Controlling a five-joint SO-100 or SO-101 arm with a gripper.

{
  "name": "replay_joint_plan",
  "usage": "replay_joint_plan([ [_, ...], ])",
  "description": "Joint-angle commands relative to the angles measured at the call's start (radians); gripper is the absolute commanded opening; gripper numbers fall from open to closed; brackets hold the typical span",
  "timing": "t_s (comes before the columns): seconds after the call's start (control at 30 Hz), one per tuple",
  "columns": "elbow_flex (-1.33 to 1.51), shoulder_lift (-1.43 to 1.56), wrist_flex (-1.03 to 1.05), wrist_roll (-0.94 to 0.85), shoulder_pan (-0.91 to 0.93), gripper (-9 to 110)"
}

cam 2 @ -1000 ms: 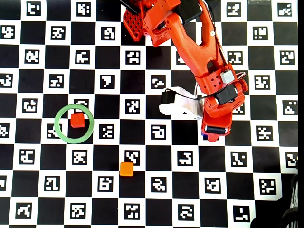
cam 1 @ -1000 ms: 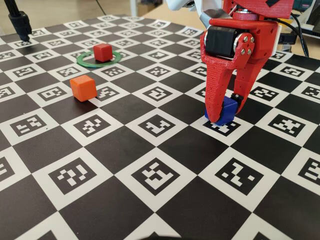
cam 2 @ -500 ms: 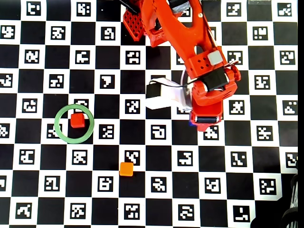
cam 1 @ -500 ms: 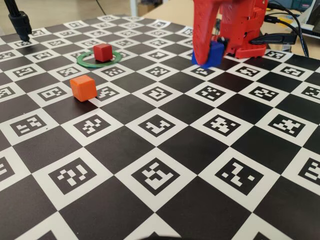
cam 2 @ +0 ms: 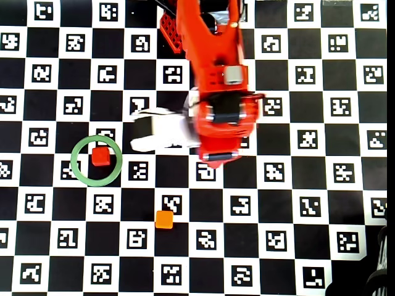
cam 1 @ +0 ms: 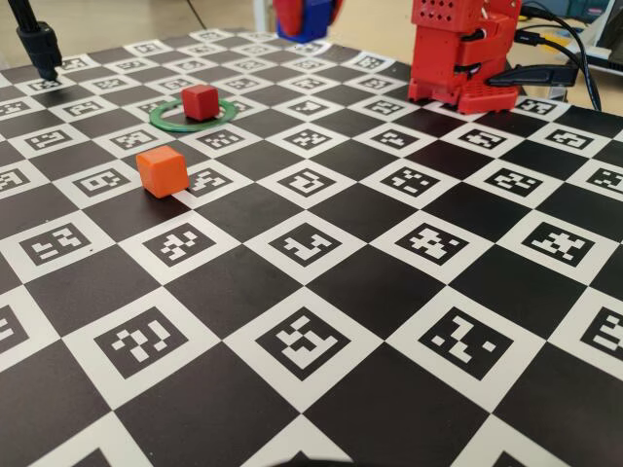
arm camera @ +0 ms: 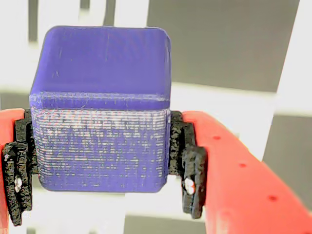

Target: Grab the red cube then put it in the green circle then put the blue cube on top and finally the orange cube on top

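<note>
Wrist view alone gives us the grasp: gripper clamped on the blue cube, black pads pressed to both sides. Overhead, the arm hides it; we log red cube inside the green circle, orange cube apart. In the fixed view the blue cube looks airborne, probably.

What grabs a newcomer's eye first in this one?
The blue cube fills the wrist view, clamped between the hand's black pads. In the overhead view the red arm reaches across the checkered marker board; to its left the red cube sits inside the green circle, with the orange cube lying apart.
</note>
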Motion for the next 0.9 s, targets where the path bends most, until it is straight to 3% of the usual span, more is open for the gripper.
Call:
replay_joint_plan([
  [0.0,-0.13,-0.032,0.02,-0.117,0.141,5],
  [0.43,-0.37,-0.272,-0.002,-0.423,0.454,6],
  [0.87,-0.476,-0.385,-0.037,-0.574,0.531,6],
])
